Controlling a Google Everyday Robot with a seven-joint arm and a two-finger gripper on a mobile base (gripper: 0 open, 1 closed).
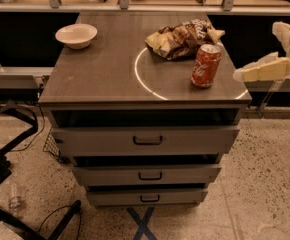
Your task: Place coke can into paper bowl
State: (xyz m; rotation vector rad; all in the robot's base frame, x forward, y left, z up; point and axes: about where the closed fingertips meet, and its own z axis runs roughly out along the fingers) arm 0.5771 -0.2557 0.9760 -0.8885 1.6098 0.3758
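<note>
The red coke can (206, 65) stands upright near the right front of the cabinet top (105, 69). It stands just in front of a brown and yellow snack bag (182, 38). The cream-white paper bowl (76, 35) sits at the far left corner, empty. My gripper (257, 51) reaches in from the right edge of the view. It hangs beside the cabinet, a little to the right of the can, and does not touch it. Its cream fingers (265, 69) are spread apart and hold nothing.
The cabinet has three drawers (147, 140) with dark handles. A bright ring of light (144, 79) lies on the top around the can and bag. A black stand (5, 149) and a cable are on the floor at the left. A counter runs behind.
</note>
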